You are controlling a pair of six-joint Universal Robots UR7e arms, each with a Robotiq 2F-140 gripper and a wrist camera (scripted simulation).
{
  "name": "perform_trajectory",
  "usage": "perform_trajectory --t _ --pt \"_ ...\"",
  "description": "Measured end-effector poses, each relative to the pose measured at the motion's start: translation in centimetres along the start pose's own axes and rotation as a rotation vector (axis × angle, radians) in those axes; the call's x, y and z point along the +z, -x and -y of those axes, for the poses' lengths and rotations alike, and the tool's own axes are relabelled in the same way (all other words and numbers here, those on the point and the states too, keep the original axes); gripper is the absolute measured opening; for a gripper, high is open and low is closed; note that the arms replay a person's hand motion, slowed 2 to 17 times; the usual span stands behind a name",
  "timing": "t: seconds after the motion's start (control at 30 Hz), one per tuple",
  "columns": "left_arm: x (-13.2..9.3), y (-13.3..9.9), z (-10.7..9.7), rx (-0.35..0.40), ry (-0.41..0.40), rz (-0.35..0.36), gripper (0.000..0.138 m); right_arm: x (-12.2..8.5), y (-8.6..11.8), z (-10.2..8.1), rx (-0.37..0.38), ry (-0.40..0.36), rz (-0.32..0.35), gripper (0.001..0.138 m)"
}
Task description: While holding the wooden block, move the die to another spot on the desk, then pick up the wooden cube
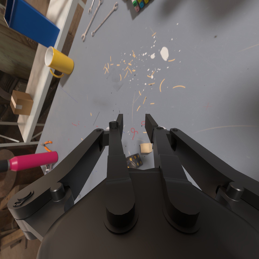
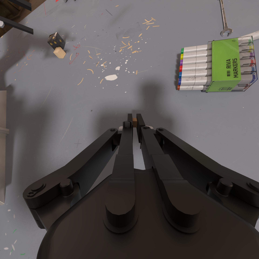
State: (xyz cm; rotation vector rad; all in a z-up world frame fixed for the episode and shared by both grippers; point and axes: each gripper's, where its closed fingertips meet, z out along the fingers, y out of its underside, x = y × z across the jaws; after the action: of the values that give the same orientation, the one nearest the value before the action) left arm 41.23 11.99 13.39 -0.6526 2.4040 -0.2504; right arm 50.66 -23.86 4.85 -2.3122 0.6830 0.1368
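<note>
1. The left gripper (image 1: 134,119) is hovering over the grey surface (image 1: 196,84) with its jaws spread apart and nothing sitting between them.
2. The right gripper (image 2: 134,119) is clenching its jaws on the wooden block (image 2: 134,121), a small brown piece showing in the narrow gap near the fingertips, clear of the surface.
3. The die (image 2: 56,40), black with gold pips, is sitting on the surface at the upper left of the right wrist view; in the left wrist view it is lying low between the left gripper's fingers, close to the gripper body.
4. The wooden cube (image 2: 59,52), pale, is resting just beside the die; whether the two are touching cannot be told. In the left wrist view the cube (image 1: 146,148) is lying next to the inner edge of the right-hand finger.
5. A yellow mug (image 1: 60,61) is standing near the surface's edge, with two wrenches (image 1: 96,21) lying beyond it.
6. A marker pack (image 2: 218,64) with a green sleeve is lying to the right, well apart from the die, with a wrench (image 2: 224,18) above it.
7. A pink bottle (image 1: 33,161) and orange pliers (image 1: 47,145) are showing at the left edge.
</note>
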Motion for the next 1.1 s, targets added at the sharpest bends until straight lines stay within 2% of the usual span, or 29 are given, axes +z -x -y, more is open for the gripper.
perform_trajectory --t 0.3,0.6,0.83,1.1 --pt "1.2 1.1 -4.5 -0.098 0.117 -0.025 0.048 0.1 0.0 0.2 -0.024 -0.007 -0.012 0.009" --pt "2.5 1.2 -7.9 -0.167 0.203 -0.056 0.052 0.2 0.2 0.5 -0.06 -0.016 -0.023 0.009" --pt "3.4 1.0 -9.6 -0.214 0.247 -0.083 0.055 0.3 0.3 0.8 -0.097 -0.025 -0.04 0.009" --pt "4.0 0.4 -10.5 -0.27 0.26 -0.129 0.058 0.5 0.6 1.0 -0.134 -0.028 -0.05 0.009"
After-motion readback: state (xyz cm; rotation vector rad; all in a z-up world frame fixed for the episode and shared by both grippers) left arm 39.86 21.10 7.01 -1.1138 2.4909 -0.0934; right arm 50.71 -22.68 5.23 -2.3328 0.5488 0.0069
